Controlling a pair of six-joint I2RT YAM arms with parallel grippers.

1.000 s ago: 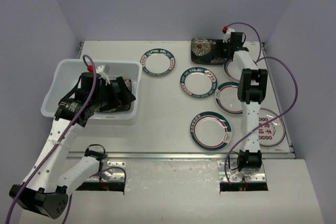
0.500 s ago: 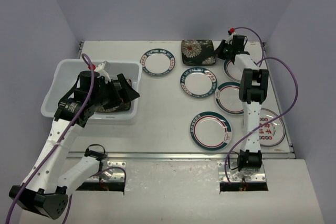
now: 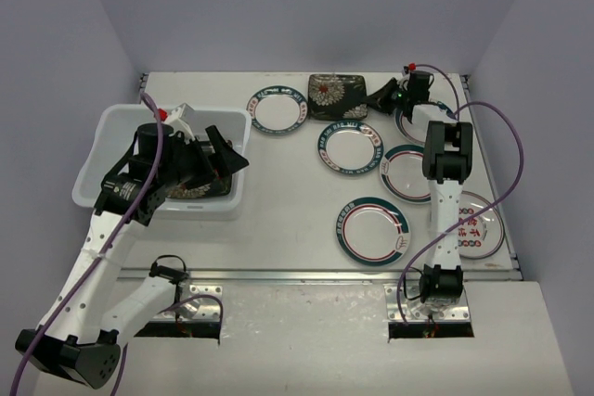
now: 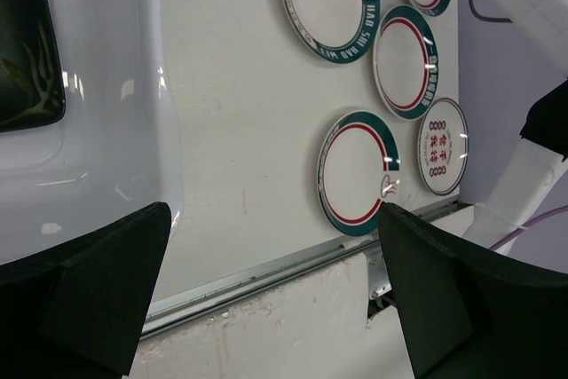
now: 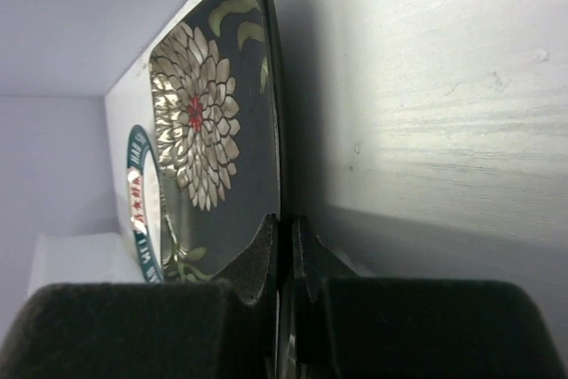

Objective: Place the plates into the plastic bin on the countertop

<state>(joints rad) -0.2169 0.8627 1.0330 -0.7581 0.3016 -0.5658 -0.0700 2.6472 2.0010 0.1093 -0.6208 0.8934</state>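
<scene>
The white plastic bin (image 3: 111, 136) stands at the left of the countertop (image 3: 288, 183). One square black flowered plate (image 3: 200, 187) lies inside it and shows in the left wrist view (image 4: 27, 51). My left gripper (image 3: 223, 150) hangs open and empty over the bin's right side, with its fingers (image 4: 89, 299) wide apart. My right gripper (image 3: 382, 97) is shut on the right edge of the second square black plate (image 3: 336, 96) at the far side of the table. The right wrist view shows its jaws clamped on the plate's rim (image 5: 213, 130).
Round white plates lie on the right half: one at the back (image 3: 278, 109), one in the middle (image 3: 352, 146), one beside my right arm (image 3: 408, 173), one near the front (image 3: 372, 230), one with red characters (image 3: 475, 226). A metal rail (image 3: 306, 274) edges the front.
My right gripper has carried the square black plate leftward along the far side of the table. My left gripper has stayed over the bin, open.
</scene>
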